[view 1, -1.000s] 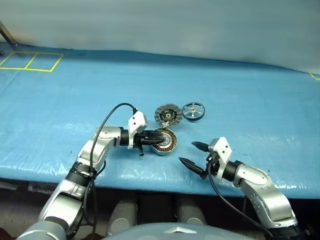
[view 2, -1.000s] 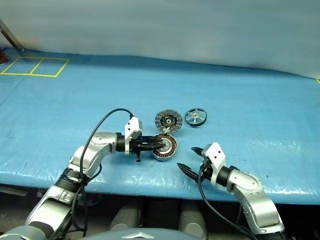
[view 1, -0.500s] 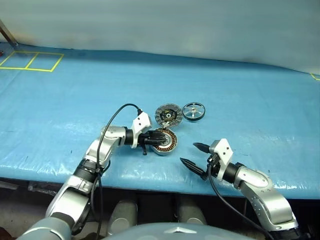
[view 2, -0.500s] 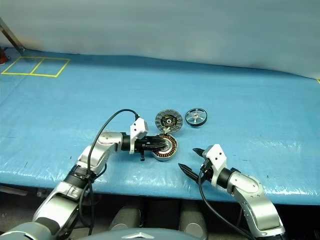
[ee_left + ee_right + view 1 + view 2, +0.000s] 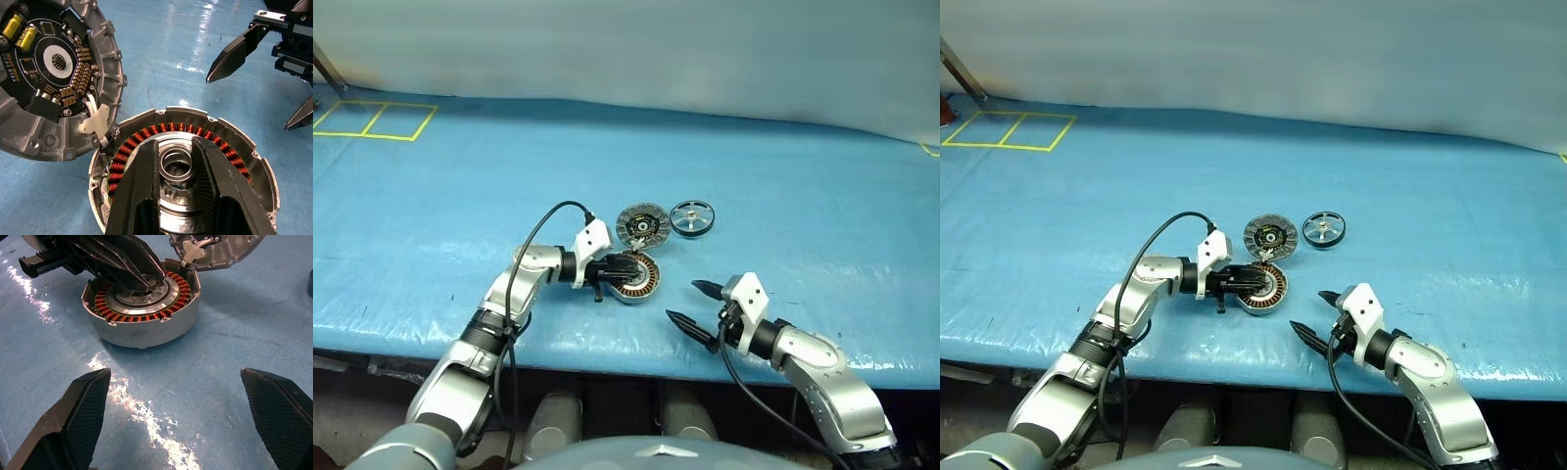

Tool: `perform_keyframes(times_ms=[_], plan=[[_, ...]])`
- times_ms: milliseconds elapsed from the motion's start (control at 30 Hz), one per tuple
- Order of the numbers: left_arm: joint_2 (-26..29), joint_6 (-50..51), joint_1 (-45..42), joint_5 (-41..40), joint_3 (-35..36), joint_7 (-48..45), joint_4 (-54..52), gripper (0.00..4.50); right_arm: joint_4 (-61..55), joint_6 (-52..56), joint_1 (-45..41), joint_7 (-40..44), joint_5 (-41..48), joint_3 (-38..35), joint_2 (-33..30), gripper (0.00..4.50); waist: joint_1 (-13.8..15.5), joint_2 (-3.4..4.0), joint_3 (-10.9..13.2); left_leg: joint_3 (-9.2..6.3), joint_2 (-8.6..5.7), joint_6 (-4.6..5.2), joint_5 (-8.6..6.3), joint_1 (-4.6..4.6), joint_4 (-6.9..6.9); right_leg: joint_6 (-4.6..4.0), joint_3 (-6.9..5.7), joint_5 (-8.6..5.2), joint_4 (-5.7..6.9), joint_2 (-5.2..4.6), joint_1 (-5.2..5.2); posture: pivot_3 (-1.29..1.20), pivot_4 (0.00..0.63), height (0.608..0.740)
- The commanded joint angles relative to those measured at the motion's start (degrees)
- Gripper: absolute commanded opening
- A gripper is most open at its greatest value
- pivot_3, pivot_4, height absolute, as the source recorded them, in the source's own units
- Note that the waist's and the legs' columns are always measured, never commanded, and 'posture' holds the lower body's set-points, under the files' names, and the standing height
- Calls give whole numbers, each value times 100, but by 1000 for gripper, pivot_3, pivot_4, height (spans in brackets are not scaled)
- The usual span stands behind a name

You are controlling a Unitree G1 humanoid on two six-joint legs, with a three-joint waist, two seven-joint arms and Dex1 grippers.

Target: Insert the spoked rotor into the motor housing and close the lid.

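The motor housing point(image 5: 636, 278), a round metal cup ringed with copper windings point(image 5: 230, 156), sits near the table's front. My left gripper point(image 5: 625, 270) reaches into it from the left, its two fingers point(image 5: 142, 186) shut on either side of the central hub ring. The lid point(image 5: 640, 224), with a grey ribbed rim and a dark face, lies just behind, its edge meeting the housing's rim point(image 5: 105, 142). To the right of the lid, the silver spoked rotor point(image 5: 692, 217) lies flat. My right gripper point(image 5: 680, 301) hangs open and empty, front-right of the housing point(image 5: 146, 328).
A blue sheet point(image 5: 783, 176) covers the table, and its front edge point(image 5: 607, 345) runs close under both arms. Yellow tape squares point(image 5: 374, 119) mark the far left. A black cable point(image 5: 536, 220) loops over my left forearm.
My left forearm and elbow have swung in slightly toward the housing, while its gripper stays on the hub. The right gripper and the three parts have not moved.
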Motion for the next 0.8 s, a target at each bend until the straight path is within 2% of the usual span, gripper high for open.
perform_keyframes(times_ms=[33,67,300,667,800], plan=[[10,-64,-41,2,36,-49,52,642,-94,-131,-31,-49,0,-60,8,4500,0,0,0,0,0,0,0,0,0,0,0,0,0,0,0,0,150,740],[18,-64,-43,7,32,-57,69,642,-88,-132,-33,-60,-1,-65,15,4500,0,0,0,0,0,0,0,1,0,0,0,0,0,0,0,0,150,740],[-42,-129,-6,-24,128,83,82,2930,-60,-163,-40,-102,-26,-38,3,4500,0,0,0,0,0,0,0,2,1,0,0,0,0,0,2,0,150,740],[-191,-18,14,-347,324,5,-60,2930,-7,-182,-45,-126,-77,-12,22,4500,0,0,0,0,0,0,0,1,0,0,0,0,0,0,1,0,150,740],[-216,12,18,-455,370,-38,-87,2085,4,-186,-30,-133,-98,-8,28,4500,0,0,0,0,0,0,0,1,1,0,0,0,1,0,1,0,150,740]])
